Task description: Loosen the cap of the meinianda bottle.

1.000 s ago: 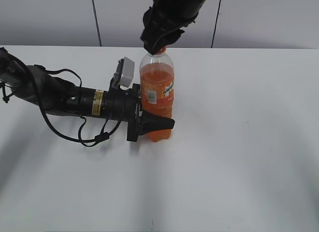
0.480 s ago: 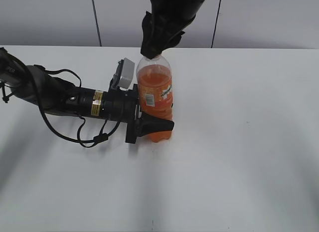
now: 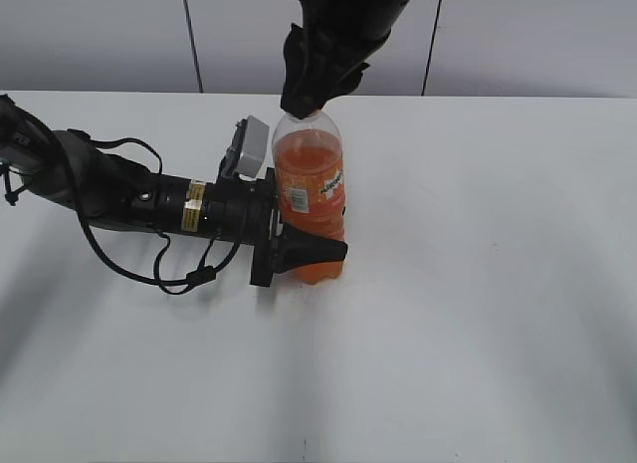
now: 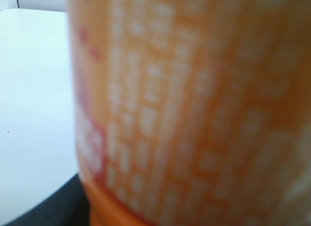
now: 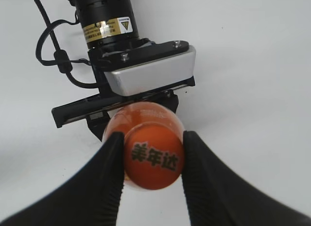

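The meinianda bottle (image 3: 311, 194) stands upright near the middle of the white table, full of orange soda. My left gripper (image 3: 304, 254) lies low along the table and is shut on the bottle's lower body. The left wrist view is filled by the blurred orange label (image 4: 194, 109). My right gripper (image 3: 304, 97) comes down from above and is shut on the orange cap (image 5: 153, 158), whose dark print shows in the right wrist view, with a black finger on each side. In the exterior view the cap is hidden by the right gripper.
The white table (image 3: 478, 284) runs in all directions around the bottle. The left arm with its cables (image 3: 129, 199) lies across the left of the table. A grey wall with dark vertical seams stands behind.
Since a second ago the bottle has shifted slightly left. The cap has gone out of sight under the right gripper. No change in the last half second.
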{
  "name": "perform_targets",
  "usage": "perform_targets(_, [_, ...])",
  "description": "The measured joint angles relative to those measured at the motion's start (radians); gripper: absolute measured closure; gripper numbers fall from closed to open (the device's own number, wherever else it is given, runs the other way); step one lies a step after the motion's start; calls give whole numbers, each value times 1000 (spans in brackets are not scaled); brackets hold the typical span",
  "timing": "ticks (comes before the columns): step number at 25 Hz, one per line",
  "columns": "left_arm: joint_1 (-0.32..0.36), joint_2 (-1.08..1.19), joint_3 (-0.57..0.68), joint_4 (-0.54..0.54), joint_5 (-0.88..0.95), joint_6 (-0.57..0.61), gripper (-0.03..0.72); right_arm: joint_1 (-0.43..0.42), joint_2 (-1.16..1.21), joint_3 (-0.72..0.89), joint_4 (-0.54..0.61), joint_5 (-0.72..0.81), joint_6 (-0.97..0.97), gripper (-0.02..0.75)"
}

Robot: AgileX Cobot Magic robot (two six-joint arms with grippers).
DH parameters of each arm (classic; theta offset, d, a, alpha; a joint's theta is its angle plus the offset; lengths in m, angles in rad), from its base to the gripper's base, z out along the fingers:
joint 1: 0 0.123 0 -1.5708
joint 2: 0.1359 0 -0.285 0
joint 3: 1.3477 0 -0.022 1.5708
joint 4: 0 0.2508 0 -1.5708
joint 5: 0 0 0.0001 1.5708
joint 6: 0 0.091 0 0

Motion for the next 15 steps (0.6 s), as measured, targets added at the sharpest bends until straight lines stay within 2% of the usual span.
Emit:
perform_targets(10, [0,0,0,1,0,0,278,0,0,0,0,0,-4,460])
perform_targets(15, [0,0,0,1,0,-1,278,0,0,0,0,0,-6,425])
